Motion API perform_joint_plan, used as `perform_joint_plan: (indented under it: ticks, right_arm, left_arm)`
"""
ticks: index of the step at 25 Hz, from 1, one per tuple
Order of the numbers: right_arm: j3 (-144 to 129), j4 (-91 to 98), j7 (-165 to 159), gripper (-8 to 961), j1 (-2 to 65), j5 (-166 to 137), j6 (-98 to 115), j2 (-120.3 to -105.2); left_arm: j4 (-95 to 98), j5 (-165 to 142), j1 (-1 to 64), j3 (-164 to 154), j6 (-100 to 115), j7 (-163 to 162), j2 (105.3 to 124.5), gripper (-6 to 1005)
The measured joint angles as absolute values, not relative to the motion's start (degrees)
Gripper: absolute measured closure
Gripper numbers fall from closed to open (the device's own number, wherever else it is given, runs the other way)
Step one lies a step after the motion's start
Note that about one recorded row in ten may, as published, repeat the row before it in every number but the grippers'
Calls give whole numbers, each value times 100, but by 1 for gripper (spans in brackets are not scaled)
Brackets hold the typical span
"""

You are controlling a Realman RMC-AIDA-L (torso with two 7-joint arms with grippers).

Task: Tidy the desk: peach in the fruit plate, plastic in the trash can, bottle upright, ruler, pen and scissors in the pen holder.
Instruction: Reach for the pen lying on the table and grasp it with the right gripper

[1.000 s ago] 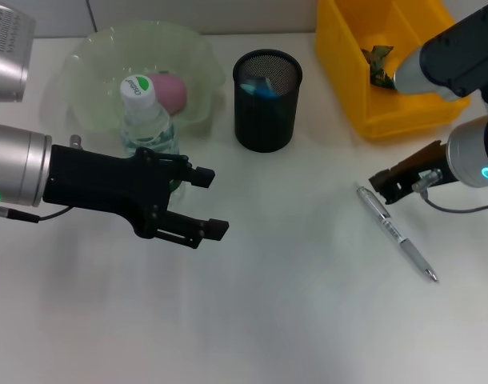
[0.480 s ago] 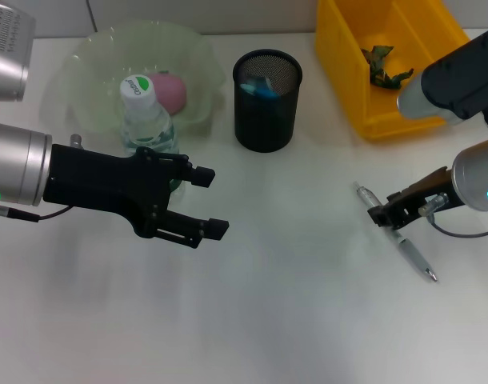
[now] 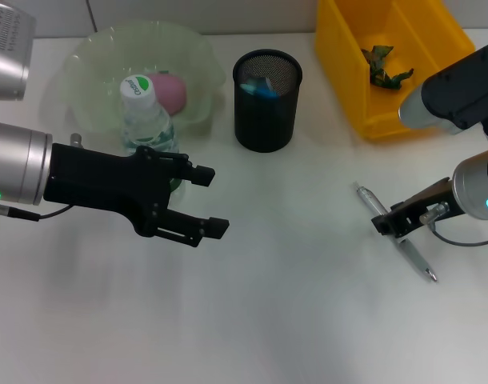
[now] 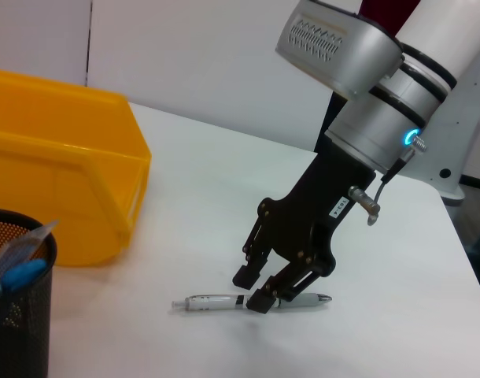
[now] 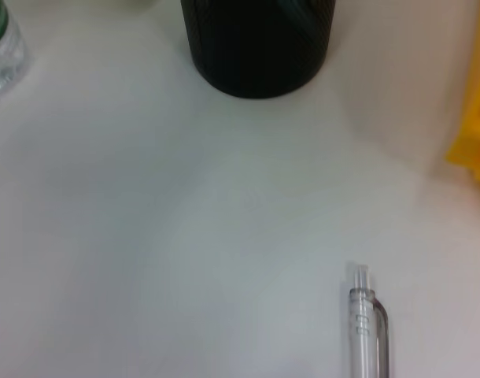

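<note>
On the white desk (image 3: 292, 320) the peach (image 3: 169, 90) lies plated and the bottle (image 3: 146, 120) stands upright. The pen (image 3: 394, 233) is left: the right hand (image 4: 254, 287) straddles it, fingers apart, not yet gripping. The left hand (image 3: 206, 200) hovers open, empty.

Right gripper (image 3: 386, 223) fingers straddle the pen (image 3: 394, 232) mid-barrel on the tabletop (image 3: 292, 304); pen holder (image 3: 266, 100) well left and behind, trash can (image 3: 364, 88) behind. Left gripper (image 3: 214, 202) fingers sit just in front-right of the bottle (image 3: 146, 116), which stands against the fruit plate (image 3: 92, 72) holding the peach (image 3: 170, 90).
</note>
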State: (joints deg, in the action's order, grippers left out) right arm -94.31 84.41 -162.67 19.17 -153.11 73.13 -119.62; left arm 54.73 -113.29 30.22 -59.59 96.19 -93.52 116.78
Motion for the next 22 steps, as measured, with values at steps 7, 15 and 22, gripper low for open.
perform_joint_plan:
  ticks: [7, 15, 22]
  right_arm:
    - [-9435, 8282, -16269, 654, 1906, -15311, 7217, -11962]
    - [-9464, 8221, -16230, 682, 1875, -15288, 7120, -11961]
    - [-9517, 8346, -16206, 834, 1766, -15276, 7065, -11952]
  left_arm:
    - [5462, -11329, 3033, -5959, 9606, -9358, 11690, 143]
    - [5458, -11329, 3033, -5959, 9606, -9368, 11698, 143]
    - [5458, -11330, 3024, -5959, 9606, -9370, 11694, 142]
